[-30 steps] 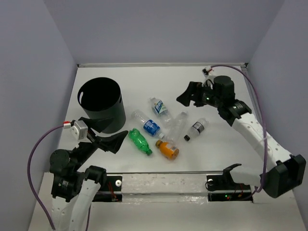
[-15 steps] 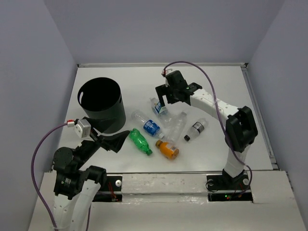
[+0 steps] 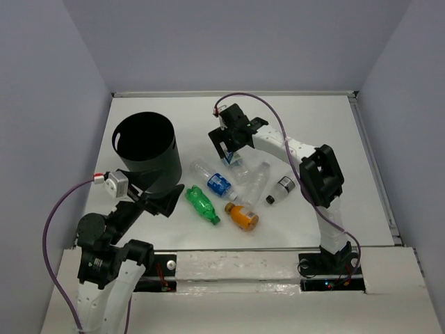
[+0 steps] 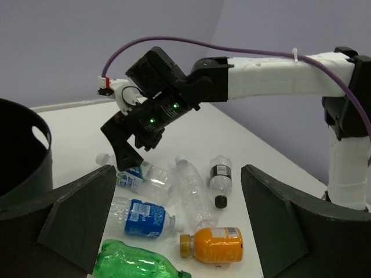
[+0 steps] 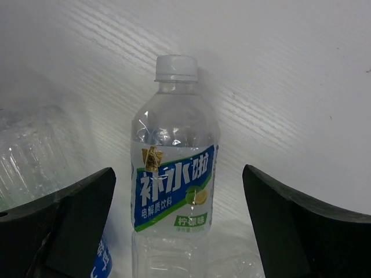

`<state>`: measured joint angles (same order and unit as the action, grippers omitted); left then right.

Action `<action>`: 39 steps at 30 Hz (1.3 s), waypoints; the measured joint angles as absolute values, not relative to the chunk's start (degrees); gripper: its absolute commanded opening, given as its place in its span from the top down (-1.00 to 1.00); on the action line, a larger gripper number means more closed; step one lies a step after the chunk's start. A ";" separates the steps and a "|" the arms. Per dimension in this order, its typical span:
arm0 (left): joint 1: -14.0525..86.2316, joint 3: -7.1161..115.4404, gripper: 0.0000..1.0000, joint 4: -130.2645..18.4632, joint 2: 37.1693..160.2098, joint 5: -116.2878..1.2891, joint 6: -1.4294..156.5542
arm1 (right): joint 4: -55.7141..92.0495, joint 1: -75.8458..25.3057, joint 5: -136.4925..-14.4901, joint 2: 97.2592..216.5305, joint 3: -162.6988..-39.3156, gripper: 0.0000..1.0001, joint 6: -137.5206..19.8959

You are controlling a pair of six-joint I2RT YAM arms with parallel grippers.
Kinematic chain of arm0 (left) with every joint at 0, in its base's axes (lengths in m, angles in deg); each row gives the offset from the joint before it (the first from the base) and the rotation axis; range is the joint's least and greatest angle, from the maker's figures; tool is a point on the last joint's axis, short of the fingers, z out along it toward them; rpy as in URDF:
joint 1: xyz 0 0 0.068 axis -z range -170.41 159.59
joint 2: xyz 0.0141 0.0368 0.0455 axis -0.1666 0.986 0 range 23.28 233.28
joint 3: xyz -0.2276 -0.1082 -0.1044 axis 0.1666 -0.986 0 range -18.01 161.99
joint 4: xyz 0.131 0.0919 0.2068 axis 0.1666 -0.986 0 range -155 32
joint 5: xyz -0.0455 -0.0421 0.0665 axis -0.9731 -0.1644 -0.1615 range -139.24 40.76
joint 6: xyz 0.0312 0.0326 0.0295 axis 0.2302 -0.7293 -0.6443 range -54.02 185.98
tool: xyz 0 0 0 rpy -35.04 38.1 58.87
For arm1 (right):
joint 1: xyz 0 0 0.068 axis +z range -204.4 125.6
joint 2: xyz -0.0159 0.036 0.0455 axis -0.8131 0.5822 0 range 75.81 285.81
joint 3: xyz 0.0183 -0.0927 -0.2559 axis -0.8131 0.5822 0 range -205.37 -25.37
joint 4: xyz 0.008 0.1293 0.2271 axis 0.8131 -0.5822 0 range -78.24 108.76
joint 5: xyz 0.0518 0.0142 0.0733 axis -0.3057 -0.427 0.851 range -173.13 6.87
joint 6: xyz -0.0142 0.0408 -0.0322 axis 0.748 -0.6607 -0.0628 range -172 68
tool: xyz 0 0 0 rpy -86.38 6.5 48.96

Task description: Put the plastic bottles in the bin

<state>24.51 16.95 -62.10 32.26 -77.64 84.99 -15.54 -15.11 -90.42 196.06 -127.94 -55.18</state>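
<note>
The right gripper (image 3: 228,152), out at the far right a second ago, swings left and now hangs with jaws spread over the blue-white labelled bottle (image 5: 174,191), a finger showing on either side of it.

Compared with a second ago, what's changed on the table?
The right end effector swung from the far right leftward and is now poised, open, over the blue-white labelled bottle; nothing was gripped or released. The left end effector, the bin and the other bottles stayed put.
</note>
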 measured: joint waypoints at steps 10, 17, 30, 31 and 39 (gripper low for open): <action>24.62 18.44 -0.98 -65.32 31.99 -59.04 85.45 | -16.22 -14.93 -88.61 203.95 -132.05 -0.24 -54.15; 24.94 22.57 -0.98 -64.16 31.99 -50.76 84.81 | -15.02 -14.93 -88.24 204.85 -136.99 0.04 -52.36; 24.99 23.27 -0.98 -56.66 31.23 -45.29 84.92 | -0.42 -13.75 -82.77 190.16 -140.79 0.11 -54.09; 24.99 23.27 -0.98 -56.46 30.94 -44.53 84.92 | 4.83 -13.05 -79.97 187.19 -140.66 0.11 -56.14; 24.99 21.37 -0.98 -57.01 30.03 -41.03 85.69 | 30.93 -8.40 -69.48 184.80 -146.86 0.11 -66.41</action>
